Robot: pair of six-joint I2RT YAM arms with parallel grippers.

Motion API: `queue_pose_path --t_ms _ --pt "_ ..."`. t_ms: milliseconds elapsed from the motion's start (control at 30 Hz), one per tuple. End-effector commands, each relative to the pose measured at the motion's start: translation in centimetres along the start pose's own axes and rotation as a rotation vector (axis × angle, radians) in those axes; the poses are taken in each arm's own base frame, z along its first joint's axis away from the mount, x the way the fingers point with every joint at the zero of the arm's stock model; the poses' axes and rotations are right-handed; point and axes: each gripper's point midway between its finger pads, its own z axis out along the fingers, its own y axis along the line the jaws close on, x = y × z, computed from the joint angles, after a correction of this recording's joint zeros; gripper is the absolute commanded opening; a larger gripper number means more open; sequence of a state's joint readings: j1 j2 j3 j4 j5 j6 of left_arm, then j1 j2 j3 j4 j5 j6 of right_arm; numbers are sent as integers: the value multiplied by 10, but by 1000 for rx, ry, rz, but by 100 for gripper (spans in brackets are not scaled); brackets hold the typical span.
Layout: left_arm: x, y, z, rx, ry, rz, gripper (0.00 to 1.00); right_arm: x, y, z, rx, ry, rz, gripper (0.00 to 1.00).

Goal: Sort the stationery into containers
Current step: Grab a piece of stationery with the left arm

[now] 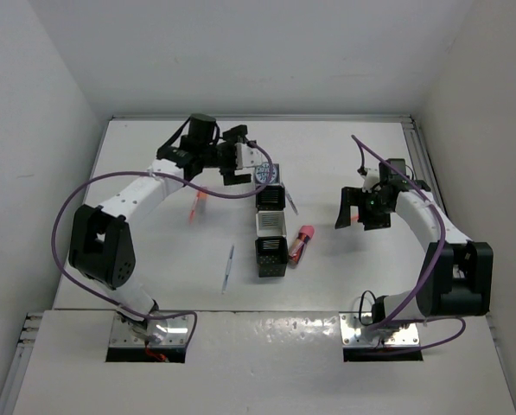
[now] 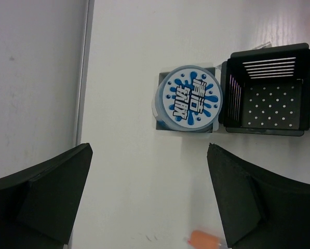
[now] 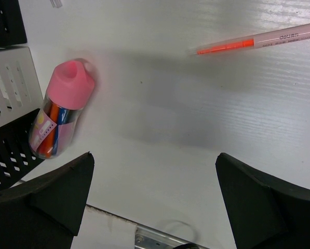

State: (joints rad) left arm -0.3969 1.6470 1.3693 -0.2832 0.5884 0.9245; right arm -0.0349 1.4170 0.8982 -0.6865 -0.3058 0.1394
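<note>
A blue-and-white roll [image 2: 190, 98] lies flat on top of the far end cup of the container row [image 1: 270, 226], also seen from above [image 1: 264, 173]. Beside it is an empty black mesh cup [image 2: 269, 91]. My left gripper [image 1: 243, 162] [image 2: 149, 150] is open and empty, just short of the roll. An orange cap [image 2: 204, 239] shows near its right finger. A clear bottle of coloured sticks with a pink cap [image 3: 61, 111] [image 1: 302, 241] lies beside the row. A pink-orange pen [image 3: 258, 41] lies on the table. My right gripper [image 1: 362, 212] [image 3: 155, 158] is open and empty above bare table.
A thin grey pen [image 1: 228, 266] lies left of the row. A white stick with orange cap [image 1: 197, 205] lies under the left arm. Another thin pen [image 1: 291, 202] rests right of the black cup. White walls close in the table on both sides.
</note>
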Motion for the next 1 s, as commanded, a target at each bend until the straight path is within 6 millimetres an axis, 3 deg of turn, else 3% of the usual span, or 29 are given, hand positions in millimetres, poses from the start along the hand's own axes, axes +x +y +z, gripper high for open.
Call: queue_pose_path --t_ms 0,267,500,967 --pt "-25 -2 -6 36 -92 163 100 -16 1 -5 10 -35 -10 98" --pt "-16 -36 12 121 -93 259 100 -14 -2 -3 20 -23 -17 99" --pt "-17 -24 24 109 -98 281 100 -13 -3 1 20 -10 -6 99" --pt "-12 -28 51 130 -92 281 100 -13 -7 6 28 0 -1 99"
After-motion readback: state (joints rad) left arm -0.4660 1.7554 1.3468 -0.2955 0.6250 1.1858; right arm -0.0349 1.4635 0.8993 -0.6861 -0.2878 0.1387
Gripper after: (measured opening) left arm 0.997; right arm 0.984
